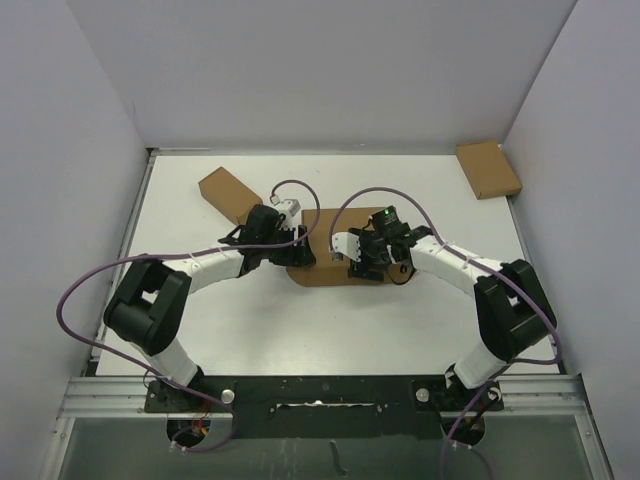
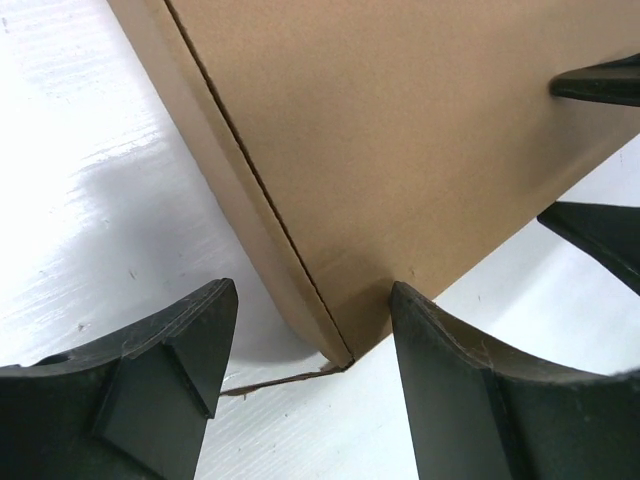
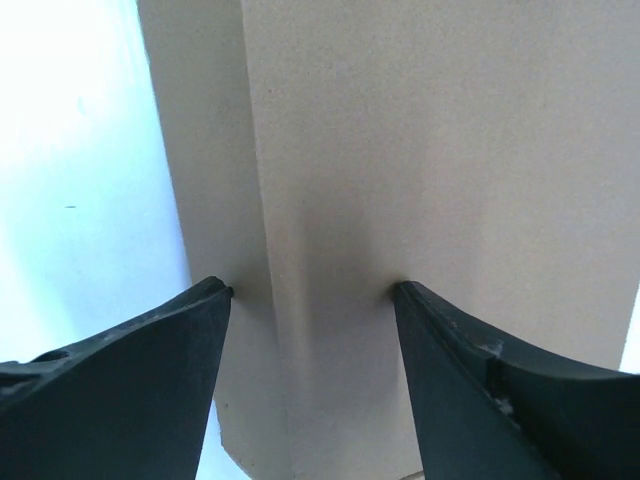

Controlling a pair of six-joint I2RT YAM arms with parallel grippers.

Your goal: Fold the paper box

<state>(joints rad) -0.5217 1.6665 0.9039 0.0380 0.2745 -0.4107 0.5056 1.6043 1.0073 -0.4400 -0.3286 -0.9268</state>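
Observation:
The paper box point(image 1: 320, 272) lies in the middle of the white table point(image 1: 400, 320), a brown cardboard piece with both grippers over it. My left gripper point(image 1: 297, 243) is at its left end. In the left wrist view the left gripper point(image 2: 312, 290) is open and straddles a corner of the paper box point(image 2: 420, 130), where a fold line runs down to the tip. My right gripper point(image 1: 353, 260) is over the box's right half. In the right wrist view the right gripper point(image 3: 312, 288) is open, its fingertips point(image 3: 215, 300) on either side of a crease of the paper box point(image 3: 430, 150).
A smaller brown box point(image 1: 228, 193) lies just behind the left gripper. Another brown box point(image 1: 489, 168) sits at the far right corner. Grey walls close in the table on three sides. The right gripper's black fingers point(image 2: 600, 235) show at the right edge of the left wrist view.

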